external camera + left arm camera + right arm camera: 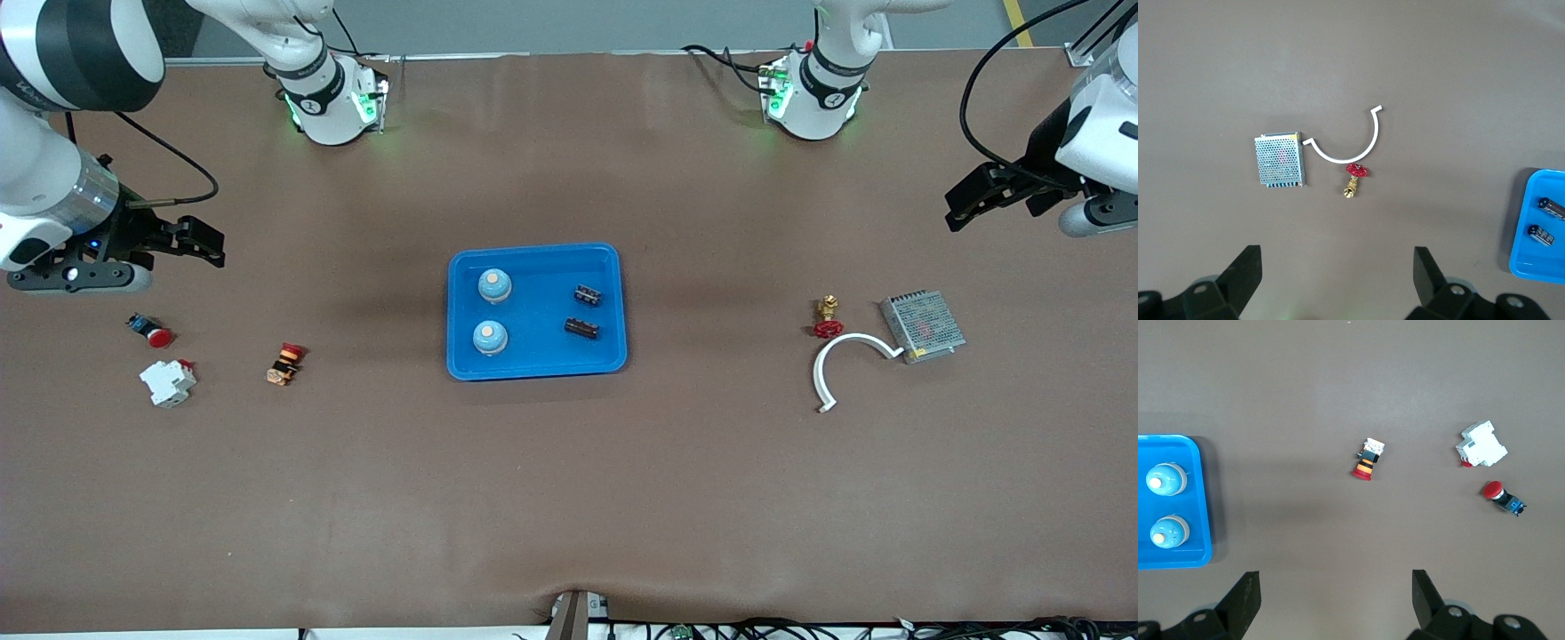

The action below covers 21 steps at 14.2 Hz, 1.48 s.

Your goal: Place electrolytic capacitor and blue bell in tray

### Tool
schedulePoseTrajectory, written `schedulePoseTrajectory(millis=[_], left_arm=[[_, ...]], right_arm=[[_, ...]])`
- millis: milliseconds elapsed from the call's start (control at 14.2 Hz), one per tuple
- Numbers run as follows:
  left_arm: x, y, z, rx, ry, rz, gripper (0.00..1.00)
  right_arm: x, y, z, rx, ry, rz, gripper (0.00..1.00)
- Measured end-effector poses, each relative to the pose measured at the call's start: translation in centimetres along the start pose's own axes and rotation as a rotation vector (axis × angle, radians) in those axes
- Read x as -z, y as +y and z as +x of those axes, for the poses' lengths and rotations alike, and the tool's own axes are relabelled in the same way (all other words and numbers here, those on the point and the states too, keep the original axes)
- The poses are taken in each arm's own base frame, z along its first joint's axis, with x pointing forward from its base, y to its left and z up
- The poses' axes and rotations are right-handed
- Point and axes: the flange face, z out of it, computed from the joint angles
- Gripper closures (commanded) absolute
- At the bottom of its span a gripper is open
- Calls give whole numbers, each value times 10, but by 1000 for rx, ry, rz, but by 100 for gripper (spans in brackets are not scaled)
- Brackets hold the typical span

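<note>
Both bells and both capacitors already lie in the tray, which sits mid-counter between the two arms. The bells stand at the tray's end toward the right arm, one nearer the front camera than the other; the capacitors lie at the end toward the left arm, long axes roughly along the tray's length.

The left gripper hangs over its end of the counter with fingers wide and empty, above bare mat near the mesh box, white arc and red valve. The right gripper hangs likewise, fingers wide and empty, over its own end above the red button, white breaker and striped switch.

Judging from this, nothing is left to pick; each arm is about equally distant from the tray. The brown mat is flat and open all round.
</note>
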Motion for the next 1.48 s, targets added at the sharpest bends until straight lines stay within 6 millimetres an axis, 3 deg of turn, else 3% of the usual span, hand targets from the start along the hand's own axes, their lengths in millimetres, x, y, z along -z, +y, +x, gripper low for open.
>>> schedulePoseTrajectory(millis=[422,774,1478], left_arm=[[0,-2,-1,-24,-8,2,0],[-4,-21,3,-28,-24,5,0],[-4,-20,-1,-44,-36,1,0]], right_arm=[[5,3,2,-5,21,1,0],[6,0,3,-17,27,5,0],[3,13,6,-47,34,8,0]])
